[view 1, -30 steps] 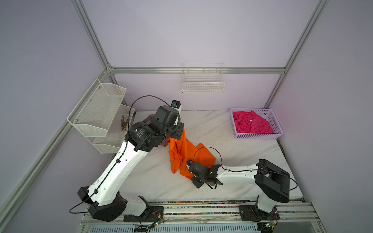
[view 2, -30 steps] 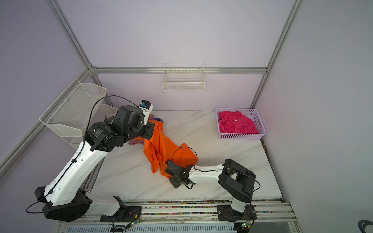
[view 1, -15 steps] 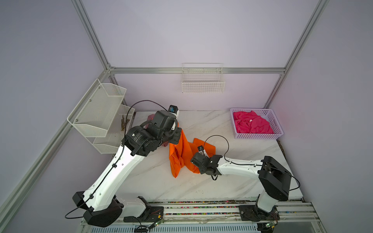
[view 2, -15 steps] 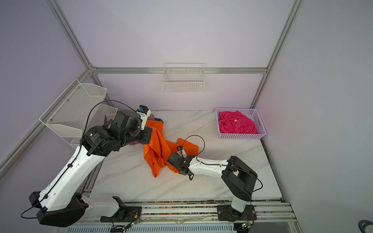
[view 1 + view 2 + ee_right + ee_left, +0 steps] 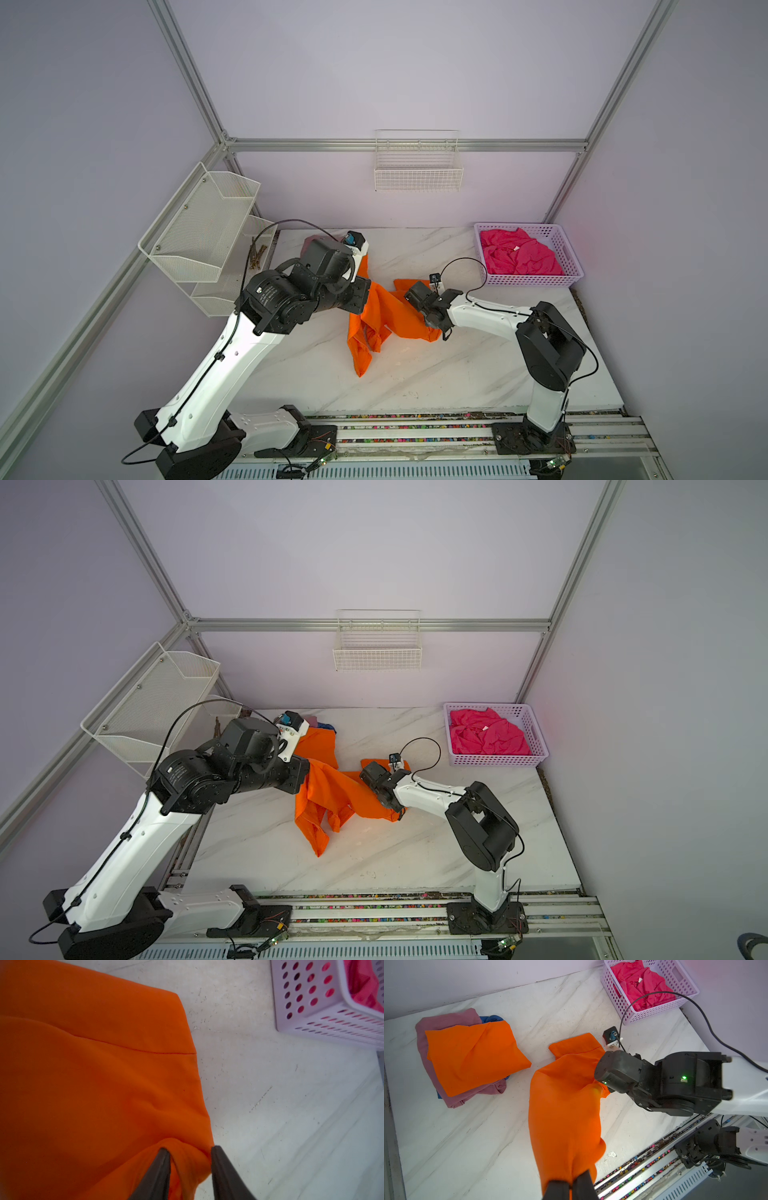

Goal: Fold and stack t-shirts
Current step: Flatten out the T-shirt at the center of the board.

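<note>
Loose orange t-shirt (image 5: 386, 311) mid-bench: one end lifted, rest draped onto marble bench (image 5: 415, 374). Left arm raised, elbow high. Left claw (image 5: 572, 1178) pinched tight on lifted end. Right arm stretched low, forearm near level. Right claw (image 5: 189, 1148) at shirt's edge, jaws parted, cloth fold between them. Rear left: folded orange t-shirt (image 5: 473, 1057) atop mauve-pink t-shirt (image 5: 446, 1020), blue t-shirt (image 5: 492, 1018) peeking from same stack. Hot pink t-shirt (image 5: 641, 985) in basket (image 5: 654, 1012).
</note>
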Robot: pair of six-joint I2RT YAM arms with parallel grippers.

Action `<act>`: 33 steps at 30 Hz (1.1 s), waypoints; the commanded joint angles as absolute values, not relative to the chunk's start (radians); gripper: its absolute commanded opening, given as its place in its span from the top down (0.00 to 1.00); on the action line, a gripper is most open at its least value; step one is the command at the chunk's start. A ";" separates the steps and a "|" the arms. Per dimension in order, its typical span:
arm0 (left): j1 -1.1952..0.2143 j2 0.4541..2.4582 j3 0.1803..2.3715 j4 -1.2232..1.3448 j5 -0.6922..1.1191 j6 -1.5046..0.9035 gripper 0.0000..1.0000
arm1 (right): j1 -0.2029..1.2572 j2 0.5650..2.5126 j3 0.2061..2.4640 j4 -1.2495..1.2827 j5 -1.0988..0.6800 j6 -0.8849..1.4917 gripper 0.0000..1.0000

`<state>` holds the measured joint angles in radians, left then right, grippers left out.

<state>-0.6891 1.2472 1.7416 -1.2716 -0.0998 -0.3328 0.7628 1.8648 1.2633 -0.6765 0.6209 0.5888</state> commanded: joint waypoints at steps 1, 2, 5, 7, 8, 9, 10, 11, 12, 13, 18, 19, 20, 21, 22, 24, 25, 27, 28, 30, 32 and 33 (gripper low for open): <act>-0.686 1.256 1.769 -1.252 -0.069 -0.328 1.00 | 0.786 1.833 1.283 -0.628 0.606 0.557 0.50; -0.686 1.267 1.777 -1.249 -0.068 -0.321 1.00 | 0.798 1.811 1.269 -0.603 0.599 0.554 0.47; -0.685 1.296 1.787 -1.239 -0.071 -0.298 1.00 | 0.837 1.727 1.210 -0.557 0.560 0.544 0.42; -0.678 1.310 1.780 -1.242 -0.117 -0.280 1.00 | 0.867 1.661 1.160 -0.549 0.544 0.548 0.42; -0.668 1.317 1.775 -1.240 -0.135 -0.279 1.00 | 0.879 1.634 1.138 -0.551 0.537 0.556 0.42; -0.656 1.319 1.763 -1.233 -0.152 -0.283 1.00 | 0.888 1.600 1.112 -0.554 0.523 0.566 0.42; -0.642 1.319 1.745 -1.217 -0.152 -0.280 1.00 | 0.895 1.567 1.088 -0.551 0.509 0.574 0.42; -0.632 1.317 1.726 -1.200 -0.140 -0.275 1.00 | 0.898 1.550 1.068 -0.547 0.497 0.577 0.41; -0.620 1.317 1.704 -1.182 -0.120 -0.273 1.00 | 0.900 1.507 1.047 -0.540 0.470 0.567 0.41; -0.614 1.319 1.687 -1.167 -0.097 -0.273 1.00 | 0.900 1.489 1.034 -0.529 0.446 0.554 0.41; -0.611 1.340 1.648 -1.141 -0.006 -0.276 0.77 | 0.904 1.501 1.008 -0.490 0.437 0.532 0.42; -0.612 1.340 1.645 -1.141 0.014 -0.278 0.73 | 0.905 1.519 1.017 -0.497 0.440 0.536 0.42; -0.611 1.336 1.639 -1.140 0.023 -0.280 0.69 | 0.905 1.533 1.025 -0.504 0.437 0.536 0.42; -0.611 1.328 1.628 -1.136 0.022 -0.286 0.64 | 0.905 1.549 1.035 -0.509 0.432 0.533 0.43; -0.611 1.317 1.616 -1.135 0.021 -0.290 0.61 | 0.905 1.571 1.038 -0.506 0.426 0.532 0.44; -0.611 1.289 1.592 -1.136 0.015 -0.300 0.52 | 0.904 1.568 1.036 -0.488 0.422 0.524 0.45; -0.611 1.274 1.577 -1.141 0.004 -0.306 0.41 | 0.905 1.567 1.034 -0.478 0.423 0.521 0.45; -0.609 1.249 1.561 -1.162 -0.018 -0.312 0.41 | 0.905 1.568 1.035 -0.468 0.428 0.511 0.45; -0.607 1.239 1.554 -1.178 -0.033 -0.316 0.40 | 0.904 1.576 1.040 -0.468 0.430 0.502 0.45; -0.604 1.225 1.545 -1.221 -0.071 -0.337 0.41 | 0.905 1.599 1.053 -0.469 0.423 0.485 0.45; -0.601 1.223 1.535 -1.272 -0.092 -0.361 0.47 | 0.905 1.624 1.070 -0.472 0.411 0.476 0.44; -0.601 1.228 1.528 -1.295 -0.086 -0.375 0.50 | 0.904 1.636 1.075 -0.467 0.403 0.477 0.45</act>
<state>-0.6086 1.2442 1.5391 -1.2301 -0.0521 -0.3340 0.9016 1.6070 1.0447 -0.4942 0.4198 0.5030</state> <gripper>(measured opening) 0.507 0.554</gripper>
